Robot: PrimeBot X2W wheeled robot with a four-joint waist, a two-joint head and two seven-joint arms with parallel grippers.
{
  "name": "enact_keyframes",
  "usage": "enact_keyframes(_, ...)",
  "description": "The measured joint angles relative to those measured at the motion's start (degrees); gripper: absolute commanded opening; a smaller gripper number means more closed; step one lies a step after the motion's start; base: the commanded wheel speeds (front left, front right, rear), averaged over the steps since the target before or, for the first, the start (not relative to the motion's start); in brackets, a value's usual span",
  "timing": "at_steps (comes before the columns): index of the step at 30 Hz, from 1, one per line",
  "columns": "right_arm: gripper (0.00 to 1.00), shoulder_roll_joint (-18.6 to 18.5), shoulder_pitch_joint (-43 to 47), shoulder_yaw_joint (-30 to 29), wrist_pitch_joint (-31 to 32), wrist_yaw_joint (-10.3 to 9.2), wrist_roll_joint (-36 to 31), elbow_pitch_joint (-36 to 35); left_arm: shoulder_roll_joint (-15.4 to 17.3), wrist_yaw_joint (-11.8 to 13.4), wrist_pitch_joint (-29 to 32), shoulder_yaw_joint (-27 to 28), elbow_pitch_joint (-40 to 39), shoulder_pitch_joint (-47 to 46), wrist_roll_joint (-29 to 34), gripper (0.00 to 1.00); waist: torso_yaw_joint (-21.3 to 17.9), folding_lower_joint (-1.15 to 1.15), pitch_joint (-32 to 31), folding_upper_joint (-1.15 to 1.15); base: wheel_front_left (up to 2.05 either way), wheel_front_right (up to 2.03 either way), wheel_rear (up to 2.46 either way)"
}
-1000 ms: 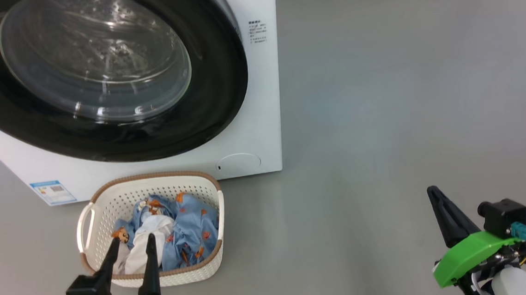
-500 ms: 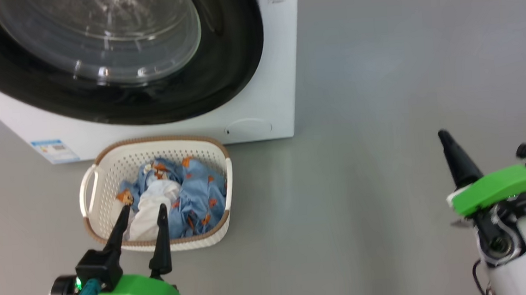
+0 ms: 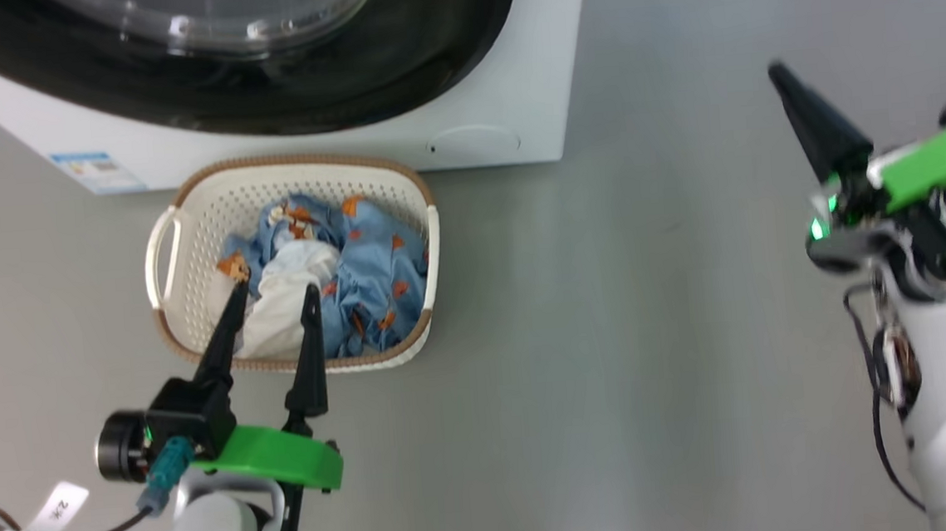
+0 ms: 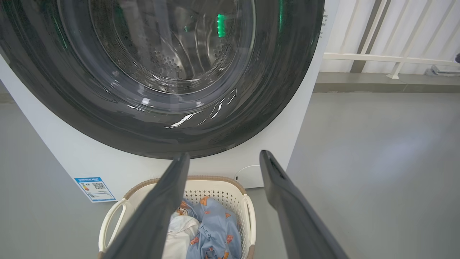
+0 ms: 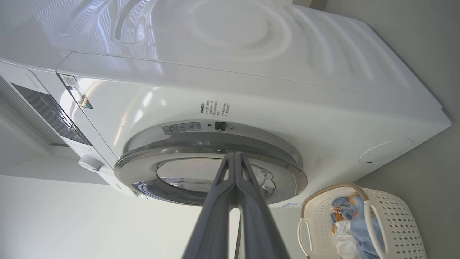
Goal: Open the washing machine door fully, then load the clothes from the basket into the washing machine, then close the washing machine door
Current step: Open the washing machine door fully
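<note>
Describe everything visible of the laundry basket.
Small cream-white plastic basket, rounded-rectangular, perforated walls, brown woven-look rim, white loop handle on each side. It stands upright on the grey floor close before the washing machine, holding light-blue printed and white clothes.

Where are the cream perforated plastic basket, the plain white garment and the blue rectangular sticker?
cream perforated plastic basket (image 3: 227, 195), head view, back inner wall.
plain white garment (image 3: 283, 291), head view, its middle.
blue rectangular sticker (image 3: 96, 167), head view, its centre.
</note>
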Motion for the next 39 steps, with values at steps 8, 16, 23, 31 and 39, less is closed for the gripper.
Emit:
enact_keyframes(8,0.0,0.89,-13.87,-1.42,7.43,-0.01,8.17,7.86,-0.03,0.73,0.0,-1.25,-1.42,-2.89,-0.43,1.0,2.02,0.0,4.48,0.0,0.0,0.0,0.0)
enact_keyframes(16,0.0,1.68,-26.38,0.51,9.29,-0.01,9.45,15.96,-0.07,1.49,0.0,-2.9,-2.54,-4.87,-1.54,1.0,3.99,0.0,7.84,0.0,0.0,0.0,0.0)
enact_keyframes(23,0.0,2.13,-36.69,3.44,9.58,-0.01,7.76,21.87,-0.09,1.92,-0.01,-4.39,-3.37,-6.3,-2.08,1.0,6.1,-0.01,10.47,0.0,0.0,0.0,0.0)
enact_keyframes(31,0.0,2.0,-43.43,4.13,8.33,-0.01,6.87,27.91,-0.1,2.49,-0.01,-6.39,-3.96,-7.54,-3.39,1.0,8.14,-0.01,12.27,0.0,0.0,0.0,0.0)
enact_keyframes(39,0.0,0.92,-49.0,5.58,7.66,-0.01,4.28,33.36,-0.14,3.02,-0.01,-8.22,-4.45,-8.82,-4.5,1.0,10.05,-0.01,13.94,0.0,0.0,0.0,0.0)
